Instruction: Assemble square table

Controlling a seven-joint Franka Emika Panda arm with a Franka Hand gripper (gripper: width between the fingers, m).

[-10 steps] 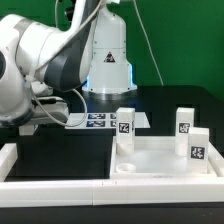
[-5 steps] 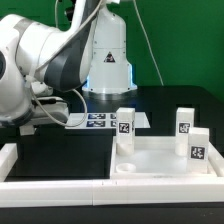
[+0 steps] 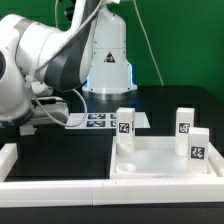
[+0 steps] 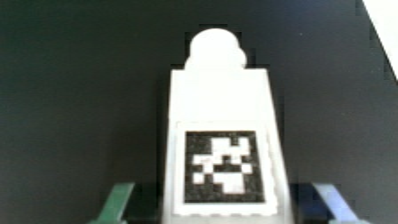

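In the wrist view a white block leg (image 4: 224, 130) with a black-and-white tag lies on the black table, its rounded end pointing away. My gripper (image 4: 226, 203) straddles it, closed, with the fingers (image 4: 121, 200) gripping the leg's sides. In the exterior view the white square slab (image 3: 160, 162) lies at the lower right with three tagged legs standing on it, one at the exterior view's left (image 3: 125, 128), one at the back right (image 3: 185, 122) and one at the front right (image 3: 197, 150). The gripper is hidden behind the arm at the left edge there.
The marker board (image 3: 100, 120) lies in front of the robot base (image 3: 108, 60). Long white border rails run along the front (image 3: 100, 190) and the exterior view's left (image 3: 8, 158). The bulky arm (image 3: 40, 60) fills the upper left.
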